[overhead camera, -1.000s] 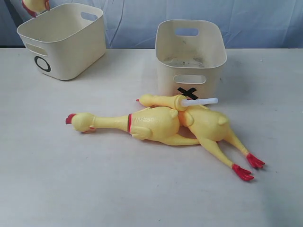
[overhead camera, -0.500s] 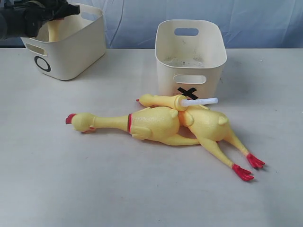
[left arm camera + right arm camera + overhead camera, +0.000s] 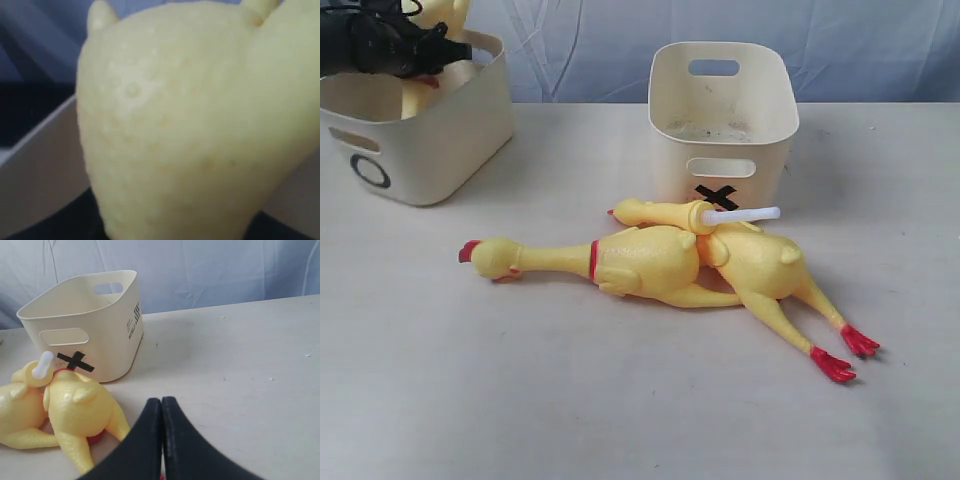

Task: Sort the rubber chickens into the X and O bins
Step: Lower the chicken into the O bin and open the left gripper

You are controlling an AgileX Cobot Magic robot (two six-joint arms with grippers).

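Note:
My left gripper [image 3: 438,50] hangs over the O bin [image 3: 420,150] at the far left, shut on a rubber chicken [image 3: 447,12] whose lower end dips inside the tub. In the left wrist view that chicken's yellow body [image 3: 185,130] fills the picture and hides the jaws, with the bin wall [image 3: 35,170] behind it. Two chickens lie in front of the X bin [image 3: 722,110]: one with a red neck band [image 3: 620,262], one with a white stick [image 3: 765,265]. My right gripper [image 3: 161,401] is shut and empty, low beside the stick chicken [image 3: 75,405] and near the X bin [image 3: 85,325].
The chickens' red feet [image 3: 845,355] point toward the front right. A blue cloth backdrop [image 3: 860,40] runs along the table's far edge. Bare white tabletop [image 3: 620,400] stretches across the front.
My left arm has come down from the top left with its chicken into the O bin, and the O bin has slid left. The two chickens on the table have not moved.

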